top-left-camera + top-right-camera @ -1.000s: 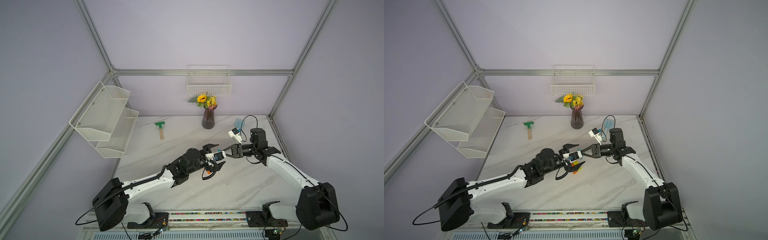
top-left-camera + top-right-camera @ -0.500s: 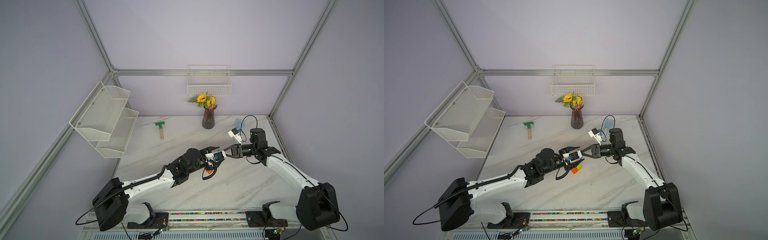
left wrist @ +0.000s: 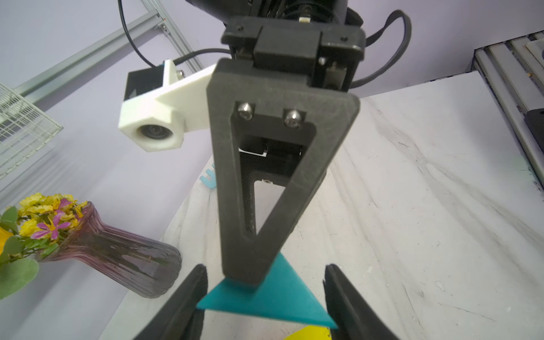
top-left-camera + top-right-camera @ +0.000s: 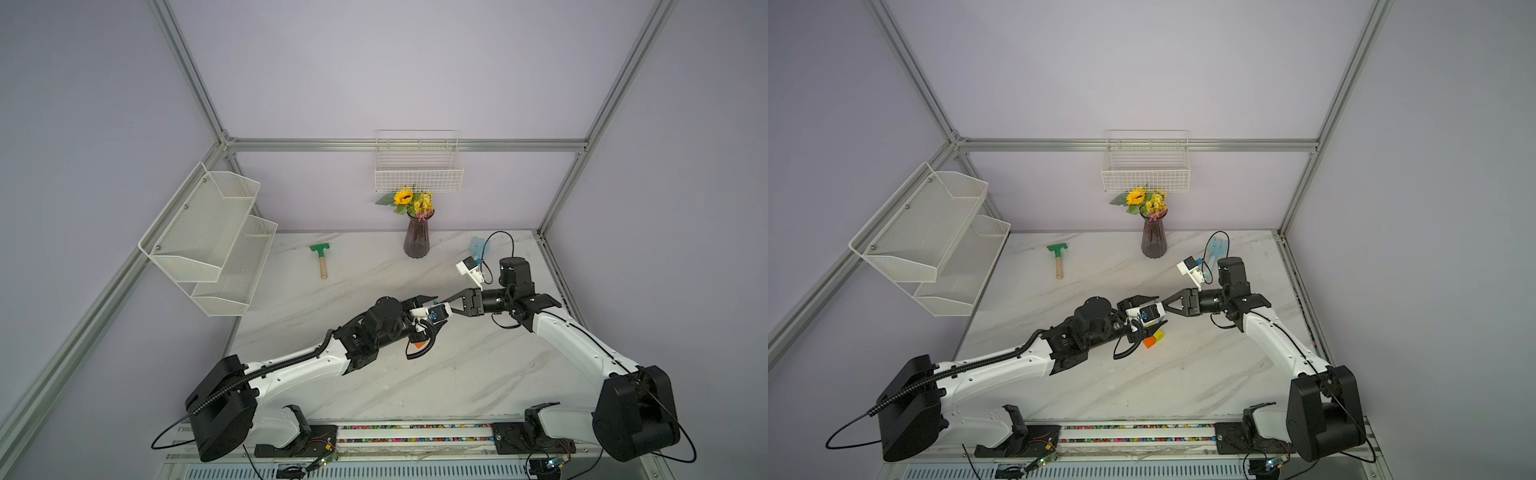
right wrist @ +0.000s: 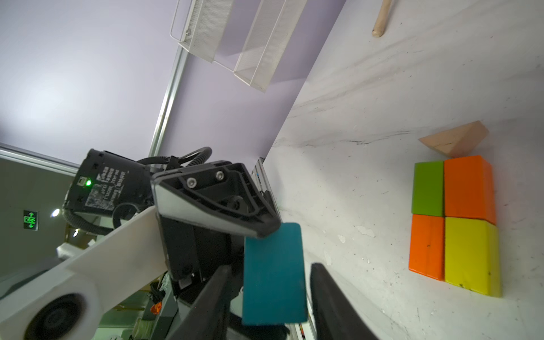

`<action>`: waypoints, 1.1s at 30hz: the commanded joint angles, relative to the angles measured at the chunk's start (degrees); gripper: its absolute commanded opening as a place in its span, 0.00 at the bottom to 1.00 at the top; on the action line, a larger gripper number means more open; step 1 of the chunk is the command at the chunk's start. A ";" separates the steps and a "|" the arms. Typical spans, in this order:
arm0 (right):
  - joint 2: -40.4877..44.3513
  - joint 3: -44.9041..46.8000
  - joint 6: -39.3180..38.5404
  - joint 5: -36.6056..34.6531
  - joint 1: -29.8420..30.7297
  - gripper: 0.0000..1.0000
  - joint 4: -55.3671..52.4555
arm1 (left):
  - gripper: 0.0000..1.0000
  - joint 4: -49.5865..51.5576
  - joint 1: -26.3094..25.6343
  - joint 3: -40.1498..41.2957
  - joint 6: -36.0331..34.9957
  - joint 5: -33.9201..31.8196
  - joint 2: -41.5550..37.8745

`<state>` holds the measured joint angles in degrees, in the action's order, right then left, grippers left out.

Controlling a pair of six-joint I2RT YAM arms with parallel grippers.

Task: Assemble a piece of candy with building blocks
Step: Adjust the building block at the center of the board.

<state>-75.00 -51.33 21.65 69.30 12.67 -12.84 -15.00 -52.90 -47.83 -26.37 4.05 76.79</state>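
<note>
The left gripper (image 3: 265, 273) is clamped on the teal triangle (image 3: 265, 303), clear of the table (image 5: 368, 117); the right gripper (image 5: 270, 268) straddles the same triangle with jaws released, gaps showing at both sides. In a top view the left arm (image 4: 1092, 320) covers the block rectangle (image 5: 468, 191) except parts of an orange block (image 4: 1149, 341) and a yellow block (image 4: 1158, 334). The tan triangle (image 5: 453, 141) lies at its end.

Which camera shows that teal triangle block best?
The left wrist view: the teal wooden triangular block shows most of its triangular face. The right wrist view shows only a rectangular side; in both top views, barely a speck.
</note>
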 commanded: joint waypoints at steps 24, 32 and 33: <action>11.25 -1.49 0.77 -22.91 -14.88 0.53 0.98 | 0.00 15.97 -9.23 -18.85 33.49 -14.59 22.98; 11.70 0.51 1.12 -23.28 -15.19 0.53 3.53 | 0.00 22.76 -13.16 -29.51 36.48 -31.85 34.72; 11.78 0.79 1.12 -23.17 -15.16 0.53 3.74 | 0.00 24.86 -13.89 -31.64 37.54 -34.20 36.71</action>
<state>-64.27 -51.75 22.41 46.72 -2.22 -11.46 5.58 -64.55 -74.22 7.97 -20.27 110.52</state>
